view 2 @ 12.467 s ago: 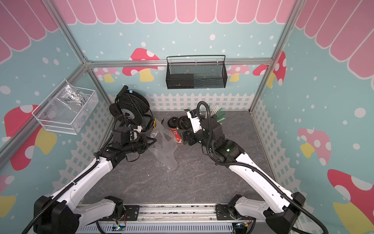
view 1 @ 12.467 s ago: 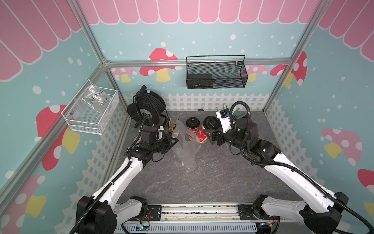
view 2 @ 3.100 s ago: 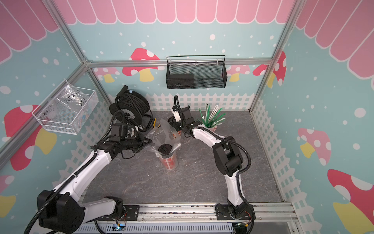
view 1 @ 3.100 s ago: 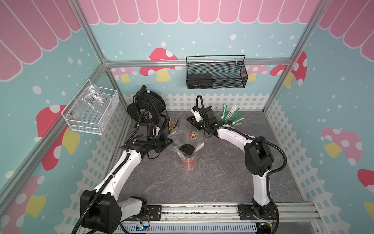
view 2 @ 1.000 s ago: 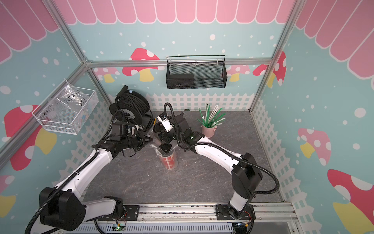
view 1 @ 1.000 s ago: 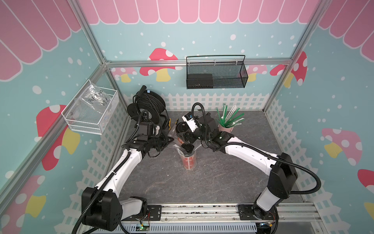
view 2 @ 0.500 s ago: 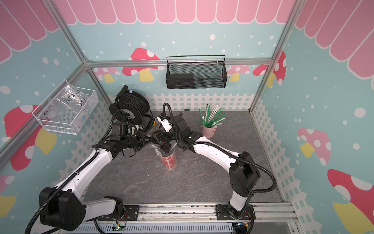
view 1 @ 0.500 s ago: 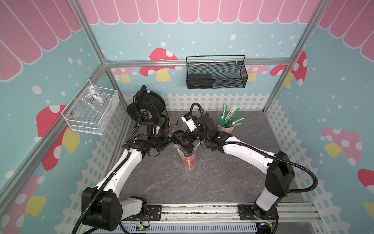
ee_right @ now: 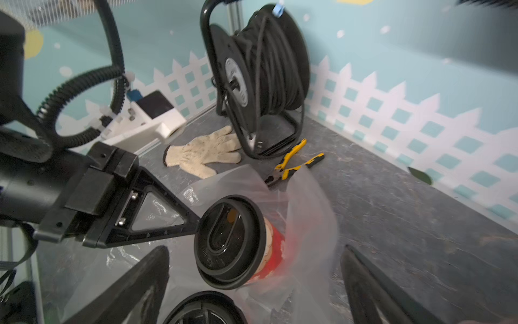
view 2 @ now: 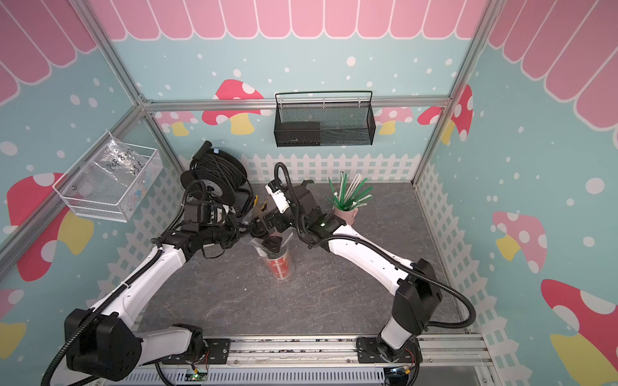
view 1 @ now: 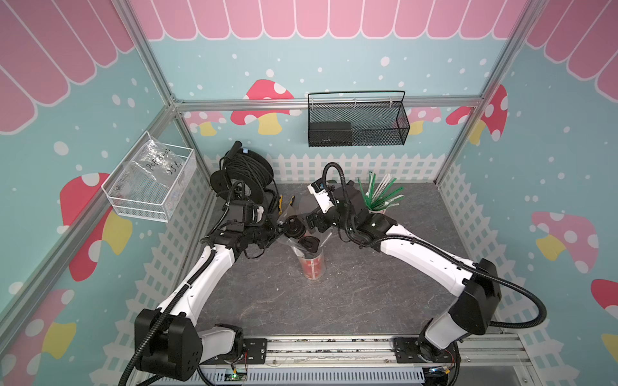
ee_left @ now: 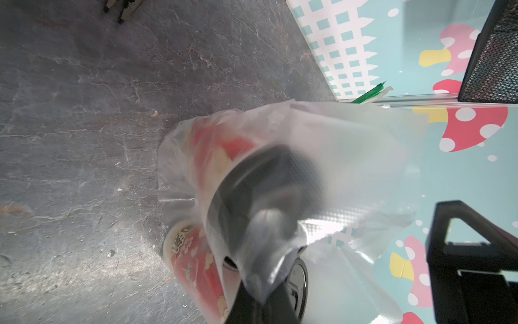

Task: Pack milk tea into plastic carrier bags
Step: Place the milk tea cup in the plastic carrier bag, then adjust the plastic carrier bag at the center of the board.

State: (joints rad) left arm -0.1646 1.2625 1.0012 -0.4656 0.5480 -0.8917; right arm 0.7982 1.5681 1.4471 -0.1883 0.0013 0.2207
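The clear plastic carrier bag point(view 1: 321, 238) point(ee_left: 350, 157) stands mid-table with its mouth held up. My left gripper point(view 1: 280, 222) point(ee_left: 260, 304) is shut on the bag's edge. One milk tea cup point(view 1: 312, 264) point(view 2: 279, 265), red with a black lid, stands upright inside. The second milk tea cup point(view 1: 294, 227) point(ee_right: 228, 241) leans in the bag's mouth beside it, black lid up. My right gripper point(view 1: 309, 222) point(ee_right: 255, 252) hovers just above that cup, open, its fingers point(ee_right: 140, 280) wide on either side and apart from it.
A black cable reel point(view 1: 244, 173), a work glove point(ee_right: 204, 154) and yellow pliers point(ee_right: 294, 162) lie at the back left. The pink straw pot point(view 2: 346, 214) stands behind my right arm. A black mesh basket point(view 1: 357, 123) and a white wire basket point(view 1: 150, 187) hang on the walls.
My right gripper has opened off the second cup, which now rests tilted in the bag's mouth. The left gripper has kept its hold on the bag.
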